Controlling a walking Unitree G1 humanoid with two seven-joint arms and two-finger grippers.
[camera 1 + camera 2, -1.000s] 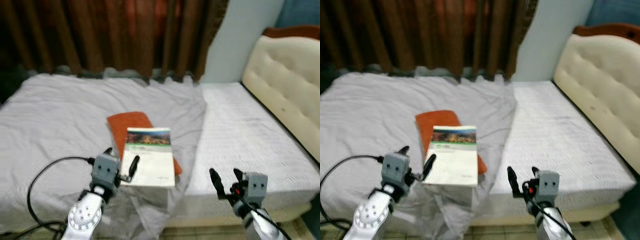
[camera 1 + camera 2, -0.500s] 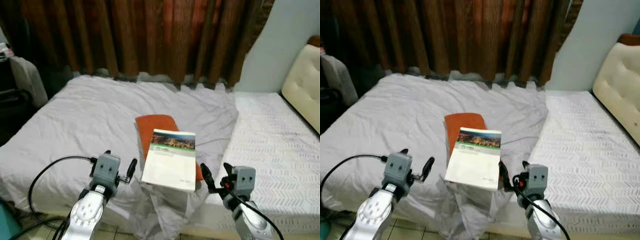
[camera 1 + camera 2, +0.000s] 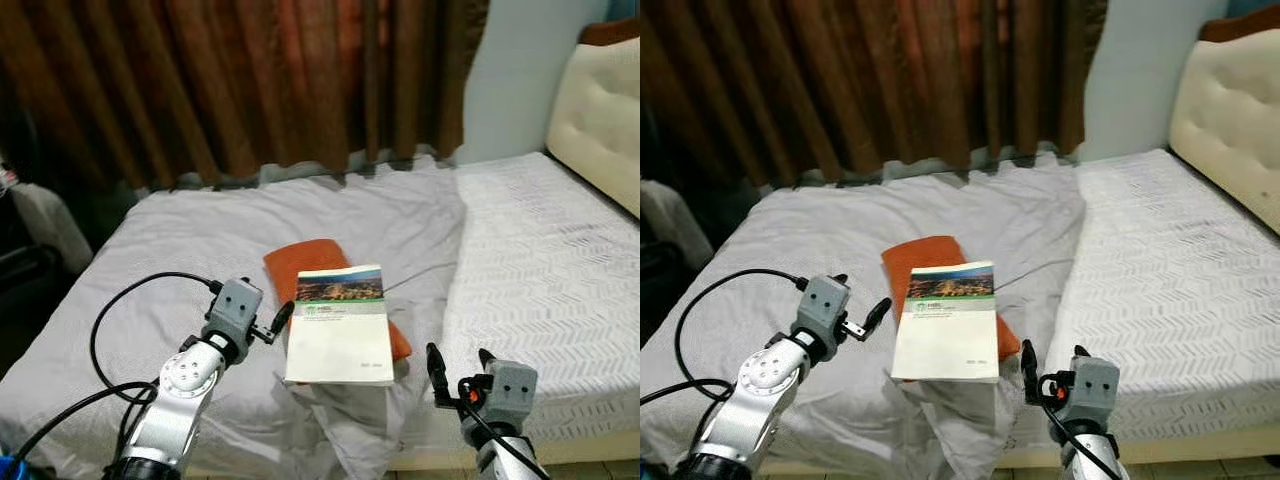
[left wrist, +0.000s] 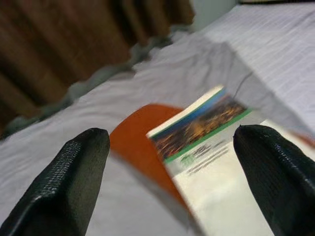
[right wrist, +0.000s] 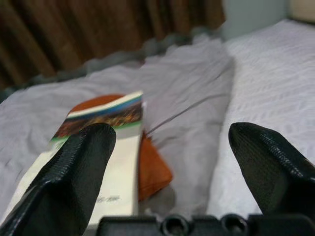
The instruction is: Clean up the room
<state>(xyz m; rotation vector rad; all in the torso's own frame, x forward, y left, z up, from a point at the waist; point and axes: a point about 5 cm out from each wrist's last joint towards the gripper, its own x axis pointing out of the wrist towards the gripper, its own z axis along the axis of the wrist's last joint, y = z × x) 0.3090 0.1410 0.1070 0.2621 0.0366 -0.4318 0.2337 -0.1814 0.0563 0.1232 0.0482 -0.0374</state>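
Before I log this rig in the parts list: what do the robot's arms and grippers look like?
Both arms are silver metal. The left arm has a round perforated joint disc and a looping black cable. Each ends in a grey boxy wrist block carrying a gripper of two long black textured fingers: left gripper, right gripper. The right block shows a small red part.

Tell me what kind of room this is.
Very likely a bedroom: a bed with a rumpled grey sheet, a padded cream headboard and brown curtains. A book lies on an orange cushion on the sheet.
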